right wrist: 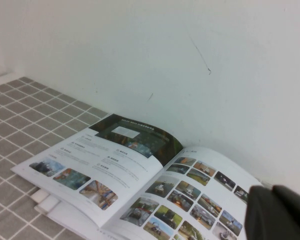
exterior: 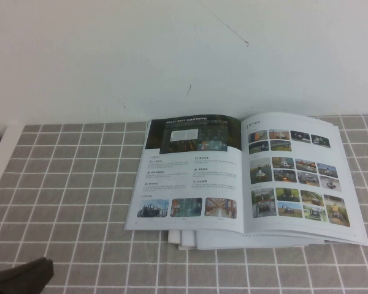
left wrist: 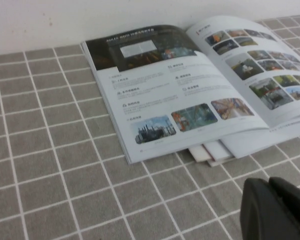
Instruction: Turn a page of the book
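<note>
The book (exterior: 196,177) lies open and flat on the grey tiled cloth, near the white wall. Its left page has a dark banner, text and three photos; its right page (exterior: 297,180) holds a grid of small vehicle photos. The page with the dark rover above two greyish photos is hidden. The book also shows in the left wrist view (left wrist: 165,95) and the right wrist view (right wrist: 115,165). My left gripper (exterior: 24,274) (left wrist: 267,182) is shut and empty, well above the cloth, in front and to the left of the book. My right gripper (right wrist: 272,192) is shut and empty, high up in front of the book, toward its right, outside the high view.
A few white sheets (exterior: 190,239) stick out from under the book's front edge, also in the left wrist view (left wrist: 210,150). The white wall (exterior: 172,55) stands close behind the book. The tiled cloth (exterior: 67,202) stretches left of the book to a white strip.
</note>
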Controlling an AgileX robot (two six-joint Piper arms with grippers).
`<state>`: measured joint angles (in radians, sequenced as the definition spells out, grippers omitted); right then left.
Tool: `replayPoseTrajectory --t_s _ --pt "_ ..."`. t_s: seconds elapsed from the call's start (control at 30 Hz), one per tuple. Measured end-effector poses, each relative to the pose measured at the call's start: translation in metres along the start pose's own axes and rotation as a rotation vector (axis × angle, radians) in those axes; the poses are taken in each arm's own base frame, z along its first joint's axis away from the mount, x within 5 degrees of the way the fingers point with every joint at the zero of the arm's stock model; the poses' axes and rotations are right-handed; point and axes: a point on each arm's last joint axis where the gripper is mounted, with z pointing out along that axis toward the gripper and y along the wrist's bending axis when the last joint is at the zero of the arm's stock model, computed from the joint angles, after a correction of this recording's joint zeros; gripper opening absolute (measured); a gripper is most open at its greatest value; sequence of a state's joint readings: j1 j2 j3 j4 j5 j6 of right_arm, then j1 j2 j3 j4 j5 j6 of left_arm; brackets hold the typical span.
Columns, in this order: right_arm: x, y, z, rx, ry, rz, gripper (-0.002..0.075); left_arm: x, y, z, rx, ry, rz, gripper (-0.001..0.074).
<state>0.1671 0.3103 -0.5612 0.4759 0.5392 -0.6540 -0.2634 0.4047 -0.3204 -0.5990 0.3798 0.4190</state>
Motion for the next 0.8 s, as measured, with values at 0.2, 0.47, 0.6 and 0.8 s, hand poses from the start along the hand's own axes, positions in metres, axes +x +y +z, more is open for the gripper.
replayPoseTrajectory --t_s 0.2,0.47,0.6,0.8 --pt "0.001 0.001 0.000 -0.008 0.010 0.000 -0.0003 0.018 0.003 0.005 0.000 0.065 -0.015 -0.0004" --pt "0.003 0.002 0.000 -0.022 0.030 -0.001 -0.0003 0.034 0.002 0.003 0.015 0.153 0.030 -0.0004" --pt "0.003 0.002 0.000 -0.022 0.030 -0.001 -0.0003 0.034 0.007 -0.013 -0.059 0.071 0.278 -0.0004" --pt "0.003 0.002 0.000 -0.022 0.030 -0.001 -0.0003 0.043 0.014 -0.027 -0.158 0.017 0.502 -0.0004"
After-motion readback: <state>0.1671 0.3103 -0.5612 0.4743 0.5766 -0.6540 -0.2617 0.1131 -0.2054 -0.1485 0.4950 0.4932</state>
